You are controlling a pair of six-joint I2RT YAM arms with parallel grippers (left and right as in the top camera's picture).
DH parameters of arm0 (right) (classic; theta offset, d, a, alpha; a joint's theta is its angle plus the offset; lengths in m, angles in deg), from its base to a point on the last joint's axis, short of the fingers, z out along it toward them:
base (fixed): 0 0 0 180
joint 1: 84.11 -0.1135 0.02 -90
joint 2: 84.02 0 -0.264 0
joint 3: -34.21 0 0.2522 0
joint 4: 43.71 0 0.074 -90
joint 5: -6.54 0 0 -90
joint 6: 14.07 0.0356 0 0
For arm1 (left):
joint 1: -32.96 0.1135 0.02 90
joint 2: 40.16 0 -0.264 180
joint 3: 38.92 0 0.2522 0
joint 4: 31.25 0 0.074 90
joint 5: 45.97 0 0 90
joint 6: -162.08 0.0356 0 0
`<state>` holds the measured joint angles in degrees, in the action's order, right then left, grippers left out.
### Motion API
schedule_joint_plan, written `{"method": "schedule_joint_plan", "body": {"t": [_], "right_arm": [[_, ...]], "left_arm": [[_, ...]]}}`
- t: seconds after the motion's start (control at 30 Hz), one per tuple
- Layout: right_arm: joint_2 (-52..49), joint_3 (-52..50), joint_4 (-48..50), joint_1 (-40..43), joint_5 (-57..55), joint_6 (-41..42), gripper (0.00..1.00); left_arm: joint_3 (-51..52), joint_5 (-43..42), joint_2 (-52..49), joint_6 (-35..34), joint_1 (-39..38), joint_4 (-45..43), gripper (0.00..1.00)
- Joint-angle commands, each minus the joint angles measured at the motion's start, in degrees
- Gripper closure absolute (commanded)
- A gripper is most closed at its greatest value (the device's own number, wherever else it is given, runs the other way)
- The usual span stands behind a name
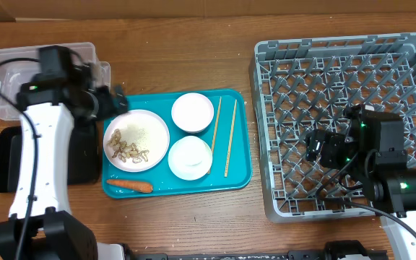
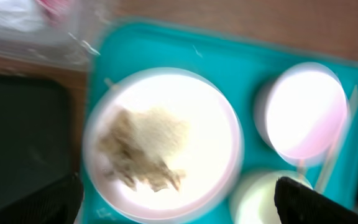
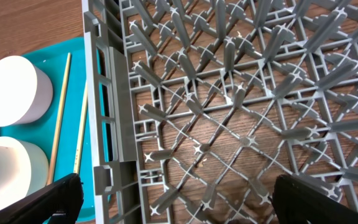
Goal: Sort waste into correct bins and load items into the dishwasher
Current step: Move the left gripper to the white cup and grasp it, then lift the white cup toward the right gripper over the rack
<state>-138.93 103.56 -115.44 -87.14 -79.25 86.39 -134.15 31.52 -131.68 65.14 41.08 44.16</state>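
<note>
A round white plate (image 1: 136, 141) with rice and brownish scraps lies on the teal tray (image 1: 240, 170). It also shows blurred in the left wrist view (image 2: 160, 143). Two white bowls (image 1: 192, 112) (image 1: 190, 157) and a pair of chopsticks (image 1: 230, 137) lie beside it, and an orange carrot (image 1: 129, 185) lies at the tray's front. My left gripper (image 1: 118, 101) (image 2: 179, 211) is open and empty above the plate's far-left edge. My right gripper (image 1: 316, 148) (image 3: 179, 205) is open and empty over the grey dish rack (image 1: 345, 72) (image 3: 229, 93).
The clear tub (image 1: 6, 79) stands at the far left; a reddish blur shows inside it (image 2: 51, 9). The black tray (image 1: 6, 162) lies in front of it, partly under my left arm. The rack's left wall (image 3: 114, 93) stands between the teal tray and my right gripper.
</note>
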Motion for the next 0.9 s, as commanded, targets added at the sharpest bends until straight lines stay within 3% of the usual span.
{"method": "schedule_joint_plan", "body": {"t": [0.0, 0.37, 0.63, 0.7, 0.83, 0.87], "right_arm": [[-0.13, 1.49, 0.2, 0.22, -0.31, 0.07, 0.0], [-0.13, 1.49, -0.02, 0.22, -0.31, 0.07, 0.0], [-0.13, 1.49, -0.44, 0.22, -0.31, 0.07, 0.0], [-0.13, 1.49, -0.68, 0.22, -0.31, 0.07, 0.0], [-0.13, 1.49, -0.94, 0.22, -0.31, 0.07, 0.0], [-0.13, 1.49, -0.94, 0.22, -0.31, 0.07, 0.0]], "left_arm": [[-0.63, -3.37, 0.79, 0.94, -6.58, 4.74, 0.0], [5.07, 1.33, -0.61, 0.48, -25.29, 4.07, 0.0], [8.24, 2.82, -6.14, 0.04, -28.06, 1.66, 0.0], [8.24, 2.82, -7.98, 0.04, -28.06, 1.66, 0.16], [8.24, 2.58, -10.67, 0.04, -28.06, 1.51, 0.65], [8.24, 2.38, -11.28, 0.04, -28.06, 1.51, 0.71]]}}
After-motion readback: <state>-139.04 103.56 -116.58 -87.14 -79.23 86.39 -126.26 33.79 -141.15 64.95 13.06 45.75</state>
